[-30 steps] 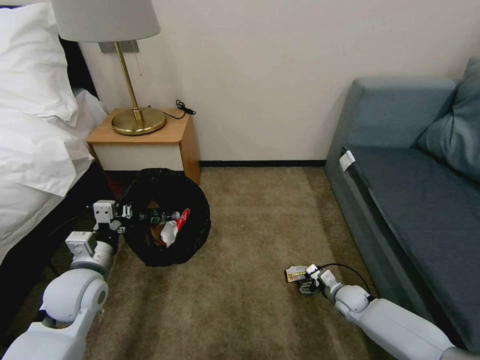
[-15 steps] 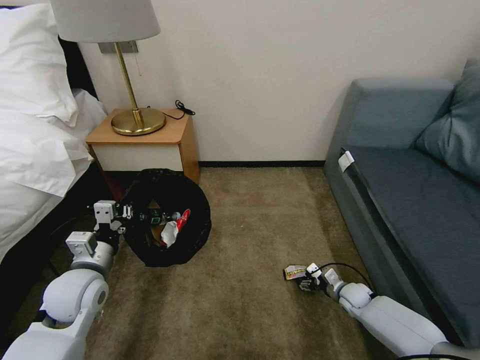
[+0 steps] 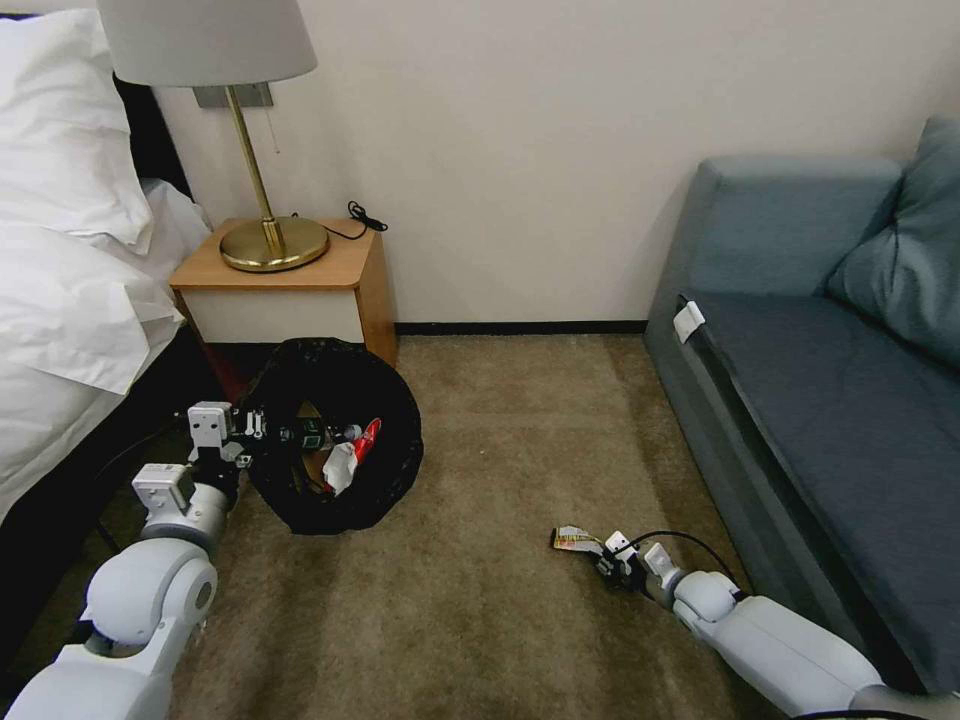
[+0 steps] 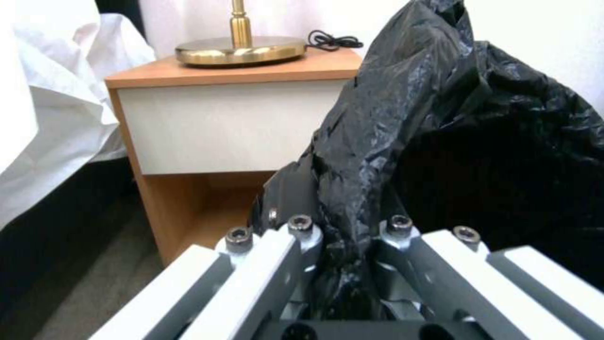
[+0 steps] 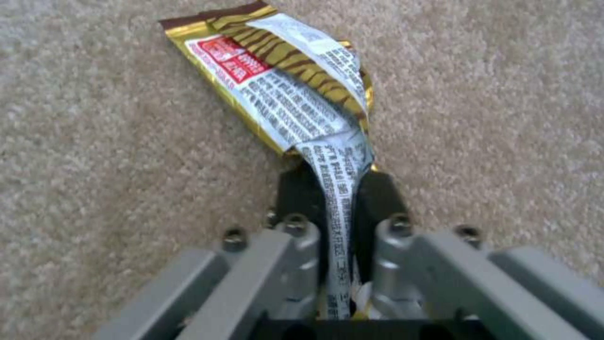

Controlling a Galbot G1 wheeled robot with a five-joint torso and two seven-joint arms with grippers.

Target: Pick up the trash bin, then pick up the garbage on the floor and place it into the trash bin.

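Wrapper [image 5: 296, 101], crumpled gold-white-brown, pinched in right gripper [image 5: 337, 198]; left gripper [image 4: 343, 236] pinching bin's black bag [image 4: 440, 118]

Glossy white rounded arms, grey-and-white slatted grippers with dark socket screws, a black cable looping off the right wrist
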